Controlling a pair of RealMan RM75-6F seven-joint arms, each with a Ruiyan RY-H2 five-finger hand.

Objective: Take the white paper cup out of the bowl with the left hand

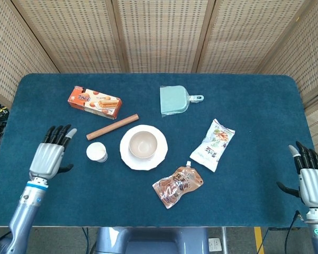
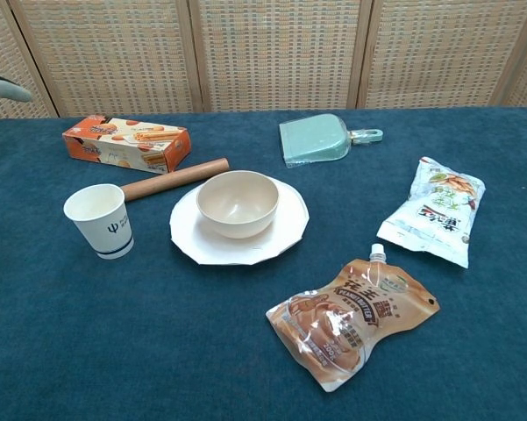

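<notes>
Your left hand (image 1: 47,156) over the tabletop (image 1: 254,95), fingers (image 1: 57,134) spread and holding nothing, white paper cup (image 1: 97,152) upright just beside the plate (image 1: 128,157) with its empty bowl (image 1: 143,145), your right hand (image 1: 310,178) at the right edge, fingers apart.

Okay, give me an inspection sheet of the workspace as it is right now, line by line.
Surface: table with a dark blue cloth.
Job's things: cup upright on the cloth beside the plate, out of the bowl; bowl sits empty on the plate.
Clutter: biscuit box, wooden rod, green dustpan, white snack bag, brown pouch.
Hands: left hand off the cup, fingers spread, holding nothing; right hand at the table's right edge, fingers apart, holding nothing.
Cables: dark cable near the right wrist.
Surroundings: woven screens behind the table.
</notes>
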